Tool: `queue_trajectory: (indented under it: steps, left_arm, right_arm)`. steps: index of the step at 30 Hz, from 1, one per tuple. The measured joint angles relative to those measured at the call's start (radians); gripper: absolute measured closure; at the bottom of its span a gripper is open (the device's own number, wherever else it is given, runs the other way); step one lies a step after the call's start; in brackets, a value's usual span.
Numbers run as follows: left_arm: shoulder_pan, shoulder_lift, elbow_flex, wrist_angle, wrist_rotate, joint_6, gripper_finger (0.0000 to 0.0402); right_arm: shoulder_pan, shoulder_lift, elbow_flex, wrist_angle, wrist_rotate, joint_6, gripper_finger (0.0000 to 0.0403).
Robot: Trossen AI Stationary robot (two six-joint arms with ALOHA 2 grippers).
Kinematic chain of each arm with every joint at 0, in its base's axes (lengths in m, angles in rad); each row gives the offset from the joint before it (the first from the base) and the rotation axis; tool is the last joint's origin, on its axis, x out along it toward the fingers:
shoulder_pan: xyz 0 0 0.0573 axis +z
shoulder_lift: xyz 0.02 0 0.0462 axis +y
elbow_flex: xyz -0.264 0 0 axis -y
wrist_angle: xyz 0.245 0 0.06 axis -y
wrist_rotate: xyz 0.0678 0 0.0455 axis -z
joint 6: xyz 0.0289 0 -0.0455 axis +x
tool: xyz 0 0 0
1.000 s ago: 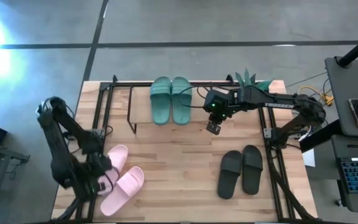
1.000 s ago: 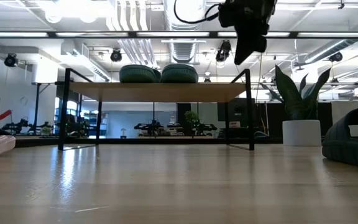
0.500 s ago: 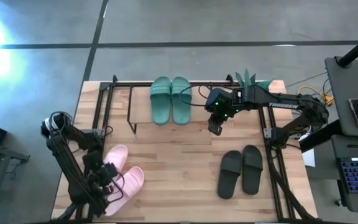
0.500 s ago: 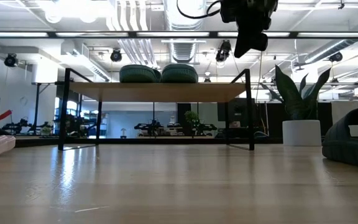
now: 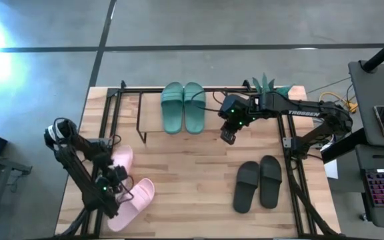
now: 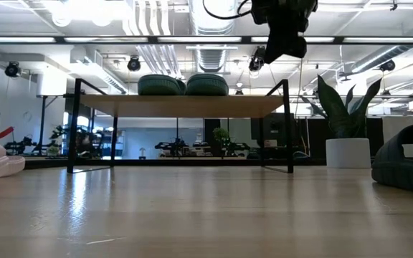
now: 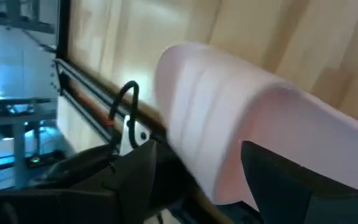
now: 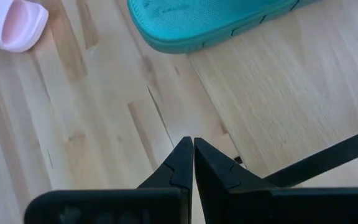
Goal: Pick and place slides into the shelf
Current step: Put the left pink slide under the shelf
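The left claw (image 5: 110, 191) sits at the near left of the counter (image 5: 199, 160), open at the strap of one pink slide (image 7: 229, 143), its partner (image 5: 137, 198) just beside it. With a shallow hold, the soft strap could slip out once lifted, or the carried slide could bump the shelf (image 6: 181, 106). The green slides (image 5: 184, 107) already sit on the shelf's top board; the black slides (image 5: 259, 184) wait on the counter. The right claw (image 8: 192, 163) hangs clenched and empty beside the green pair.
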Motion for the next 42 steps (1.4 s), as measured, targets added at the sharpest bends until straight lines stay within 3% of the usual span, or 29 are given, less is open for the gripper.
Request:
queue_trajectory:
  steps: [5, 12, 22, 42]
  left_arm:
    - [0.019, -0.091, -0.064, 0.164, -0.003, 0.041, 0.0188]
    - [0.027, -0.189, -0.038, 0.045, -0.011, -0.001, 0.0218]
    - [0.027, -0.292, -0.061, 0.105, -0.174, 0.115, 0.0226]
    - [0.027, -0.309, -0.193, 0.231, -0.022, 0.214, 0.0226]
  right_arm:
    - [0.0, 0.0, 0.0, -0.001, 0.0, 0.03, 0.0394]
    - [0.004, 0.0, 0.0, -0.001, 0.0, 0.044, 0.0394]
    - [0.004, 0.001, -0.001, 0.0, 0.0, 0.043, 0.0394]
    - [0.004, 0.002, -0.008, 0.0, 0.01, 0.033, 0.0394]
